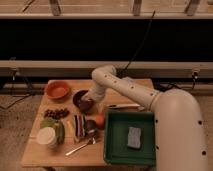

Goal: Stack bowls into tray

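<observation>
The orange bowl (58, 90) sits at the table's back left. The dark maroon bowl (80, 99) sits right of it, near the table's middle. My gripper (88, 102) is down at the maroon bowl's right rim, at the end of the white arm (125, 90) that reaches in from the right. The dark green tray (116, 135) lies at the table's front right with a grey sponge (134, 137) in it.
On the wooden table (35, 150): dark grapes (56, 113), a green fruit (49, 121), a white lidded cup (48, 136), a striped packet (78, 125), a small metal cup (91, 126), an orange fruit (100, 120), a spoon (80, 147) and a utensil (122, 106).
</observation>
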Controlling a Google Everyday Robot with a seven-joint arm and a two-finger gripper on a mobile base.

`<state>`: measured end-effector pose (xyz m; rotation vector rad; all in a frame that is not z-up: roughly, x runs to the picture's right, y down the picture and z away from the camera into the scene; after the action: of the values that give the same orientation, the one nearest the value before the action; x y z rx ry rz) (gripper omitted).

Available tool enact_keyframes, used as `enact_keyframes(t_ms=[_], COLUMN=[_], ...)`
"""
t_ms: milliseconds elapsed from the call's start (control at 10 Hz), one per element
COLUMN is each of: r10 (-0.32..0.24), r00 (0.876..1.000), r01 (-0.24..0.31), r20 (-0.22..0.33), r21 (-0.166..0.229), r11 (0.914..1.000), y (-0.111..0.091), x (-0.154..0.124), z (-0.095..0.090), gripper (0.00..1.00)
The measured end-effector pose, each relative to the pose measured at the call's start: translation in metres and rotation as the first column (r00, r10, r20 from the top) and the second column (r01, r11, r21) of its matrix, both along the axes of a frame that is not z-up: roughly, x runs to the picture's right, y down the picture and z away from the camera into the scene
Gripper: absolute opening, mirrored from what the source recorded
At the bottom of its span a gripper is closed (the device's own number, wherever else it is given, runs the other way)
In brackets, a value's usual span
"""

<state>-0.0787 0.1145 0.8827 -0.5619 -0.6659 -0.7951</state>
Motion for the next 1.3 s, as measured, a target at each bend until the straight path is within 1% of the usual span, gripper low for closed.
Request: enact_keyframes(t_ms=[200, 300, 400, 600, 700, 800, 900, 1000, 1100, 1300], r10=[0.015, 0.023, 0.028, 0.049, 0.055, 0.054, 0.049, 0.035, 0.024, 0.007], r00=[1.0, 0.999, 0.999, 0.998, 0.997, 0.997, 0.996, 0.994, 0.992, 0.988], r01=[-0.015, -0.023, -0.028, -0.048, -0.055, -0.054, -0.05, -0.037, -0.027, -0.015], r20=[0.016, 0.023, 0.027, 0.039, 0.047, 0.063, 0.072, 0.1, 0.122, 0.157], r21=[-0.02, -0.023, -0.022, -0.015, -0.008, 0.001, 0.006, 0.018, 0.026, 0.052], r11=[0.9997, 0.9995, 0.9994, 0.9987, 0.9985, 0.9985, 0.9987, 0.9992, 0.9993, 0.9985], y=[0.011, 0.011, 0.01, 0.002, -0.007, -0.022, -0.028, -0.045, -0.056, -0.079], x=[-0.004, -0.006, -0.007, -0.012, -0.013, -0.02, -0.024, -0.041, -0.055, -0.072], z=[0.002, 0.003, 0.004, 0.007, 0.008, 0.012, 0.013, 0.019, 0.023, 0.029], gripper=[0.48, 0.38, 0.3, 0.08, 0.02, 0.0, 0.0, 0.0, 0.0, 0.0])
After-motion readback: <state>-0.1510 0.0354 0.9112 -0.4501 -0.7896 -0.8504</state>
